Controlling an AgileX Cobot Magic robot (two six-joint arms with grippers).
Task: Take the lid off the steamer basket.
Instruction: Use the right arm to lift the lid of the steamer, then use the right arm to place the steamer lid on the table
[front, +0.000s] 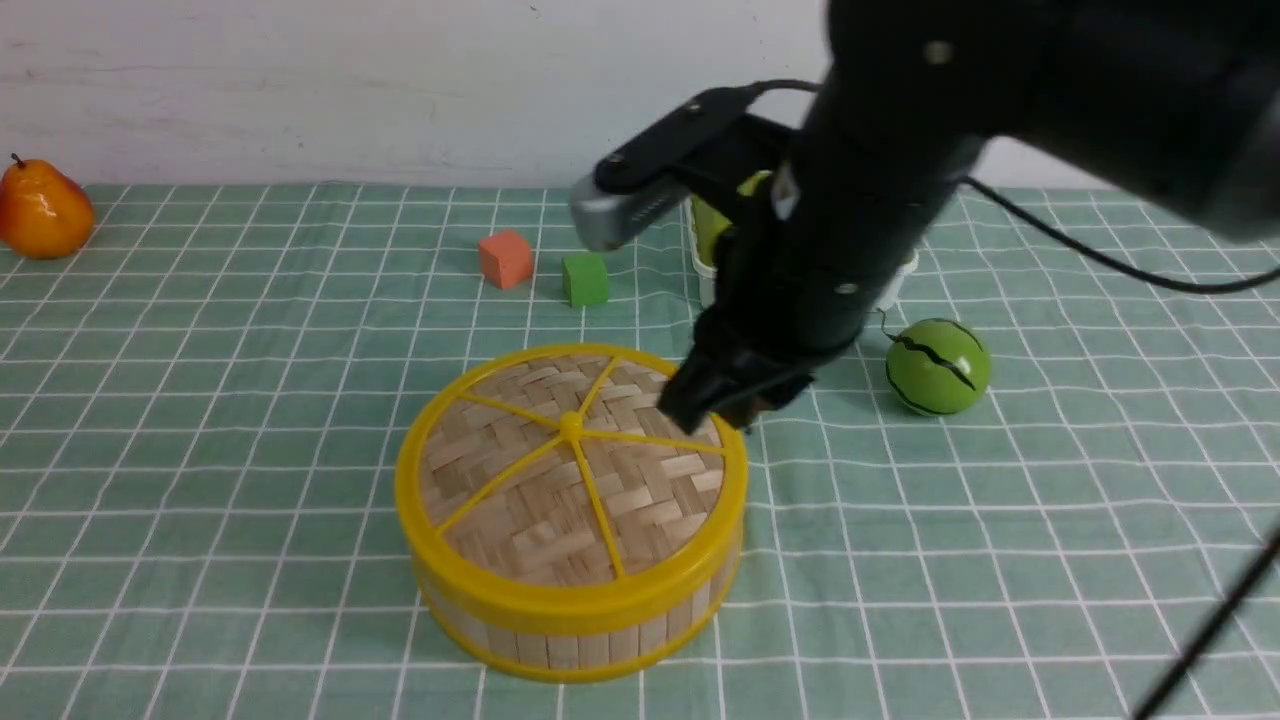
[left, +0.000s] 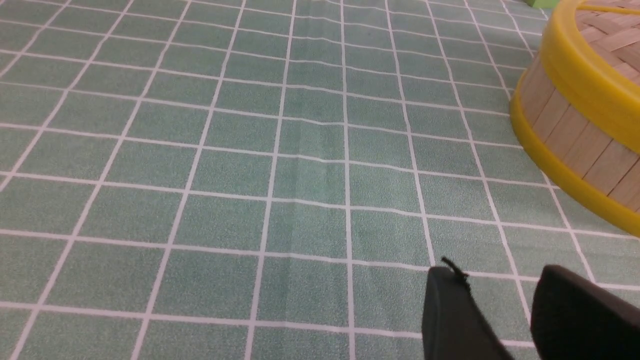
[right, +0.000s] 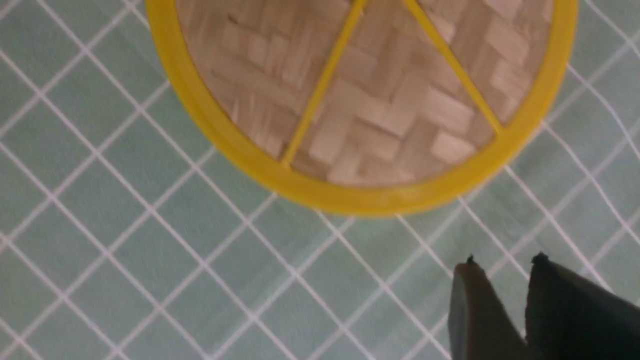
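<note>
The steamer basket (front: 560, 640) stands in the middle of the green checked cloth, with tan slat walls and yellow rims. The lid (front: 570, 470), woven bamboo with yellow spokes and a centre knob, sits on it. My right gripper (front: 728, 400) hangs over the lid's far right edge; in the right wrist view it (right: 502, 265) is empty, its jaws a narrow gap apart, just outside the lid's rim (right: 380, 200). My left gripper (left: 500, 275) is open and empty, low over bare cloth beside the basket wall (left: 575, 135). It is out of the front view.
A pear (front: 42, 212) lies at the far left. An orange cube (front: 505, 258) and a green cube (front: 585, 279) sit behind the basket. A green watermelon ball (front: 937, 366) lies to the right. A white box (front: 705, 275) is mostly hidden behind my right arm.
</note>
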